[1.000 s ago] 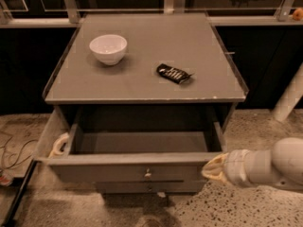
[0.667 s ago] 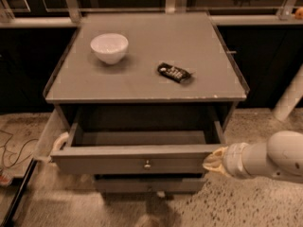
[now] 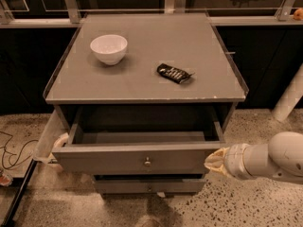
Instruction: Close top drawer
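The top drawer [image 3: 137,157] of the gray cabinet stands pulled out, its inside empty and its plain front showing one small round metal knob [image 3: 147,162] at centre. My gripper [image 3: 214,161] sits at the right end of the drawer front, touching or nearly touching its corner. The white arm behind it reaches in from the lower right.
A lower gray drawer [image 3: 149,187] shows just under the open one. On the cabinet top [image 3: 142,84] stand a white bowl [image 3: 109,48] and a dark snack packet [image 3: 174,73]. A cable [image 3: 12,150] lies on the speckled floor at left. A white post [image 3: 289,100] stands at right.
The top drawer has slid part of the way back into the cabinet. My gripper has moved in with its right front corner.
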Robot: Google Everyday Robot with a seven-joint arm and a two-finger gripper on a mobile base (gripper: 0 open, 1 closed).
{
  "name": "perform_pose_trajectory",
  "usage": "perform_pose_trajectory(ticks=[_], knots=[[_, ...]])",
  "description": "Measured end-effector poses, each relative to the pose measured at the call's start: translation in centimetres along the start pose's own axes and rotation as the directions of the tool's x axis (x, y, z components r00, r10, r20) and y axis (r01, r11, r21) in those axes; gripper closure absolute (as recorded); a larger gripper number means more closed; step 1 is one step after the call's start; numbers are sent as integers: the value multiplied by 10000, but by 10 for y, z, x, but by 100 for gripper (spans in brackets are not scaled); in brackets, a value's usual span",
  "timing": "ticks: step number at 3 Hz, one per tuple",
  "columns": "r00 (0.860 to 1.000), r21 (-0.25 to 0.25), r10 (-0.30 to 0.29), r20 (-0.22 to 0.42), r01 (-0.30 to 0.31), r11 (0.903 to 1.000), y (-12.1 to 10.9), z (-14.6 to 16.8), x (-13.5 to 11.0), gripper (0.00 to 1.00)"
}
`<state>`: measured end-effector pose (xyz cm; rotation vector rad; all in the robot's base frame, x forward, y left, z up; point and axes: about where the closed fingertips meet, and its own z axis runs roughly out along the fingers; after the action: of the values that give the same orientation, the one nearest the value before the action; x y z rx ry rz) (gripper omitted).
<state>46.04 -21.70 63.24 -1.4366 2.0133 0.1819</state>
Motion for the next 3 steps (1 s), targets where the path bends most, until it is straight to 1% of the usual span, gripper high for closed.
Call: perform_pose_trajectory(ticks=[1, 2, 3], knots=[[10000, 1, -2, 1, 2, 10000, 0, 0, 0, 34], [9999, 36, -95, 36, 95, 9999, -9, 6, -6, 11], [9999, 61, -153, 51, 153, 9999, -8, 6, -8, 0]])
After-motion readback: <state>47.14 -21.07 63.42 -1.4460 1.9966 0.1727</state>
